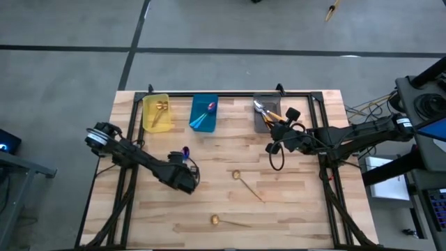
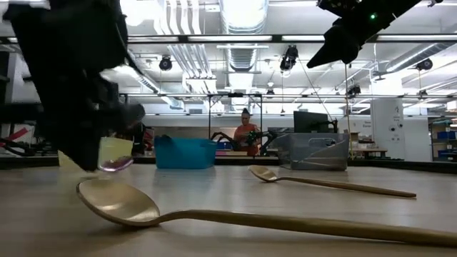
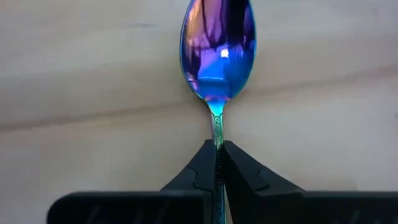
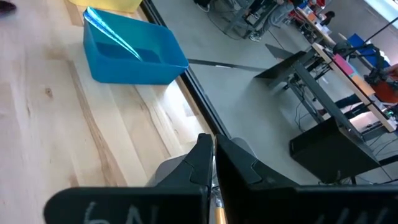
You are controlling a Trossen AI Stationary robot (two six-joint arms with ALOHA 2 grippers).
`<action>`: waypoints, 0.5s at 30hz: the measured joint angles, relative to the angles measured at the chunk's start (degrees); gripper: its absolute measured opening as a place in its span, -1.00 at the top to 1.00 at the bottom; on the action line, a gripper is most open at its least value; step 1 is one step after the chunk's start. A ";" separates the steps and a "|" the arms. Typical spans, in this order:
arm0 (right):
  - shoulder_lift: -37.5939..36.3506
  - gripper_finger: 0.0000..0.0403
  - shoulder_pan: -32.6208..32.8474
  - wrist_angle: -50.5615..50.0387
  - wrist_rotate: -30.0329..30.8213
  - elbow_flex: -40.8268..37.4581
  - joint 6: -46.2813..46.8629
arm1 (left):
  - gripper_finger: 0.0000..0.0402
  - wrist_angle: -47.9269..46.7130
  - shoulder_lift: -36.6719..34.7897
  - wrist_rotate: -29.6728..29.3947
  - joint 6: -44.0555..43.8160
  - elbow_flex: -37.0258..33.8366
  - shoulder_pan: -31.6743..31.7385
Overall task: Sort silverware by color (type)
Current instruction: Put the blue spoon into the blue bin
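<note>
My left gripper [image 3: 217,144] is shut on a spoon with an iridescent purple bowl [image 3: 217,50] and a teal handle, left of the table's middle [image 1: 185,152]. Two gold spoons lie flat on the wood, one mid-table [image 1: 247,187] and one near the front edge [image 1: 230,222]. At the far edge stand a yellow bin [image 1: 148,120] with two gold spoons, a blue bin [image 1: 195,120] with two teal-handled spoons, and a grey bin [image 1: 262,125] with several orange-handled spoons [image 1: 273,116]. My right gripper [image 4: 212,140] hangs shut above the grey bin, holding nothing that I can see. My left gripper pinches the spoon's thin teal handle [image 3: 216,127] between its two fingers, a little behind the bowl. The fingers slant down toward the table's far edge and lie along the handle. The bowl sticks out ahead, hollow side up; whether it is clear of the wood [image 2: 116,164] I cannot tell.
The three bins stand in a row along the far edge. Bare wood lies between them and the two gold spoons. A black cable loop [image 1: 277,157] hangs under my right arm. A person [image 2: 246,132] sits in the room behind the table.
</note>
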 joint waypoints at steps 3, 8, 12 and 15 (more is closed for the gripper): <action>0.00 0.95 0.00 -0.02 0.00 0.00 0.07 | 0.99 -8.92 -1.96 1.26 3.16 5.20 -0.08; 0.00 0.95 0.00 -0.04 0.00 0.00 0.13 | 1.00 -16.96 -7.27 2.43 8.99 10.97 0.66; 0.00 0.96 0.00 -0.04 -0.20 0.00 0.16 | 1.00 -17.37 -12.91 2.10 15.89 13.38 3.23; 0.00 0.96 0.00 0.00 -1.54 0.00 0.12 | 1.00 -17.39 -16.48 0.87 22.10 15.02 7.50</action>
